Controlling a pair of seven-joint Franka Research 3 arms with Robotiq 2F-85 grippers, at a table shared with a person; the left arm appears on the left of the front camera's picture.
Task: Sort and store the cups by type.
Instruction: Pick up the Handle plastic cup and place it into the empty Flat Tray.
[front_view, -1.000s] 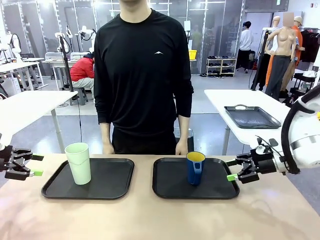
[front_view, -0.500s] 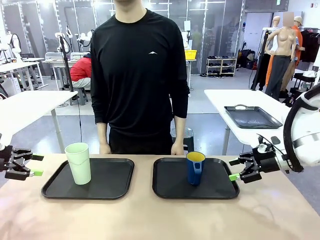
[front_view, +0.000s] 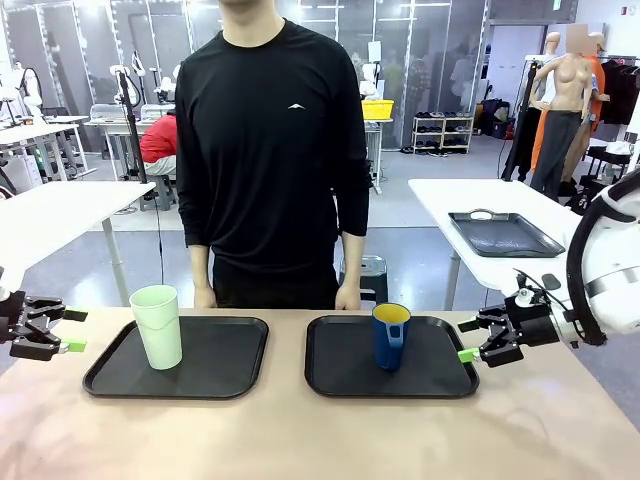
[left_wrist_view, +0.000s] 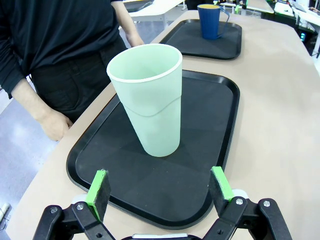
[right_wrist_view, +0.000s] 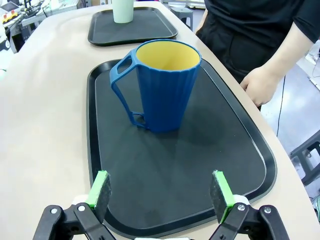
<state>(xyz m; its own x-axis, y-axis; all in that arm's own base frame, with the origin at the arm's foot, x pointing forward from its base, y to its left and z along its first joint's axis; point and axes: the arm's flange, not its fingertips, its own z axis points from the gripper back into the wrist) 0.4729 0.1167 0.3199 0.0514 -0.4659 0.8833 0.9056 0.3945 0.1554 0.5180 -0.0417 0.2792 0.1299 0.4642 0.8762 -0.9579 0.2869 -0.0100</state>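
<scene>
Hovering just off the tray's near short edge, my right gripper (right_wrist_view: 160, 192) has its jaws spread wide and empty, the green pads (right_wrist_view: 220, 188) flat and matte on black linkage fingers. Ahead of them lies the right tray (right_wrist_view: 250, 150), a black rounded-corner rectangle with a raised lip and a dull, finely grained floor. Upright on it stands the blue mug (right_wrist_view: 162, 85), tapered, faintly ribbed plastic, yellow inside, with a squared loop handle. My left gripper (left_wrist_view: 160, 192) is likewise wide and empty, at the end of the left tray (left_wrist_view: 220, 120), same black moulded shape. On that tray the mint-green tumbler (left_wrist_view: 150, 100) stands upright, smooth, handleless, flaring toward a thin rim, with a faint step line round its middle. Both trays lie side by side on the tan, smooth tabletop (front_view: 320, 430). Across it a person in a black long-sleeved top (front_view: 270, 130) stands at the far edge, hands (front_view: 347, 297) hanging beside it.
</scene>
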